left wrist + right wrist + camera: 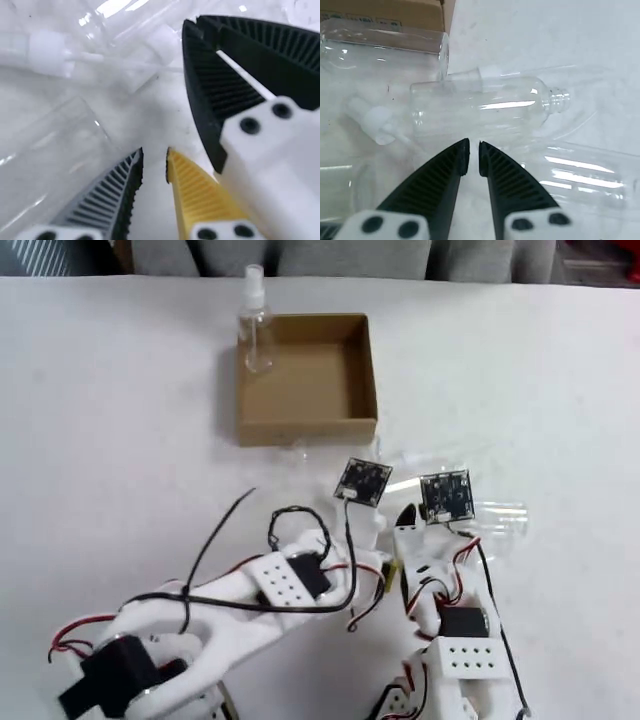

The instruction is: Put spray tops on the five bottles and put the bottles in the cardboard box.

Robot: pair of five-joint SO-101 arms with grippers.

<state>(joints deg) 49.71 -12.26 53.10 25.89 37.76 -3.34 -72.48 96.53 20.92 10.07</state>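
Left gripper (154, 155), closest to the lens: grey and yellow fingers nearly pressed together, thin gap, pinching nothing. Right gripper (474, 147): black fingers also almost together, nothing between them. Both sit low over the pile of loose clear parts on the table (120, 420), close to each other, just in front of the box (305, 430).

Just past the right gripper's tips lies an open-necked bottle (485, 107) on its side, no top on it. A loose spray top (376, 121) with its tube lies beside it. A second bottle (585, 175) lies near, and a third bottle (380, 45) rests against the box's front wall. One capped bottle (256, 325) stands upright at the box's far left corner, apparently inside.

Step, as I judge it: one bottle done and four to go, now at picking up parts for the next assembly. The next move calls for spreading the fingers, one gripper taking the open-necked bottle by its body, the other taking the spray top, then feeding the tube into the neck. The clear plastic looks slick and likely to roll.

Writing: faint print on the box's front wall, too small to read. No labels on the bottles.
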